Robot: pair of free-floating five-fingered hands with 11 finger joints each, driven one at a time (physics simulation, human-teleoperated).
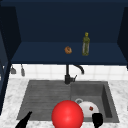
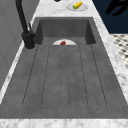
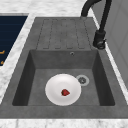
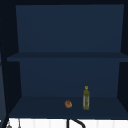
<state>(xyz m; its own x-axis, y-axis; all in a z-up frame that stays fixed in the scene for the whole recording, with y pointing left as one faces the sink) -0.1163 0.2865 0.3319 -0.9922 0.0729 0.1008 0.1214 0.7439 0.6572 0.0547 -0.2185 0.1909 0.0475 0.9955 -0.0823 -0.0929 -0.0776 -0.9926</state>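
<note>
Front view: we log our left hand point(image 1: 24, 121) with straight fingers at the grey stone sink's point(image 1: 42, 97) front-left corner, our right hand point(image 1: 97, 120) curled, holding nothing, well short of the white ceramic plate point(image 1: 88, 108). Right side view: that plate lies in the basin's middle, a small red berry point(image 3: 65, 92) on it. We judge it stiff, slippery and fragile, best taken by its rim.

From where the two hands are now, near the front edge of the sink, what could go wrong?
1. The right hand hangs well short of the white plate in the sink basin; a careless move may knock the plate and roll off the small red piece on it.
2. The large red ball hides part of the plate in the front view, so a reach from there may be misjudged.
3. The left hand is low by the sink's front rim and could bump it.
</note>
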